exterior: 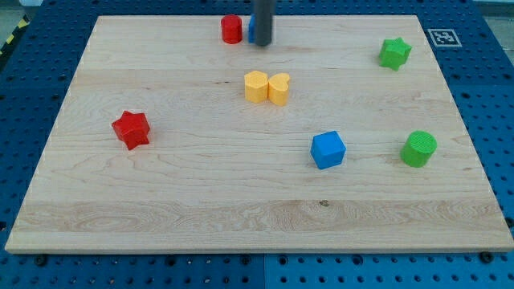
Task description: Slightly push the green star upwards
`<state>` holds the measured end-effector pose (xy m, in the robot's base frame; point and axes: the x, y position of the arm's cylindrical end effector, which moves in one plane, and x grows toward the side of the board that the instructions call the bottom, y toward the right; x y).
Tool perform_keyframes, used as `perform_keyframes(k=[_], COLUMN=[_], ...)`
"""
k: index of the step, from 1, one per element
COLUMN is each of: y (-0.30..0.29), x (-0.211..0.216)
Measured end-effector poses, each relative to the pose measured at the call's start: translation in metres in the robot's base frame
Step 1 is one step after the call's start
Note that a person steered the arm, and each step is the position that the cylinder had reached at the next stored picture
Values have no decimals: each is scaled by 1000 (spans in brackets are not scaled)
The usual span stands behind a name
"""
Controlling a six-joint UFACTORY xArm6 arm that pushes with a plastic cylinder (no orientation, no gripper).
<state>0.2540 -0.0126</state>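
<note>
The green star (394, 53) lies near the view's top right of the wooden board (161, 201). My tip (262, 43) is a dark rod coming down at the view's top centre, far to the left of the green star. It stands just right of a red cylinder (231, 29) and in front of a blue block (251, 28) that it partly hides.
A yellow hexagon-like block (255, 85) and a yellow heart (279, 87) sit touching in the middle. A red star (131, 129) is at the left, a blue cube (328, 149) right of centre, a green cylinder (418, 148) at the right.
</note>
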Motion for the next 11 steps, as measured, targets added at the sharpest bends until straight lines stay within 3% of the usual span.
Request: perform_keyframes(k=[1,2,4,5,6,7,8,9,10,11], y=[13,83,254,356,350,293,202,121,150,217], x=[0,5,-20,0,34,75,74,34,59,112])
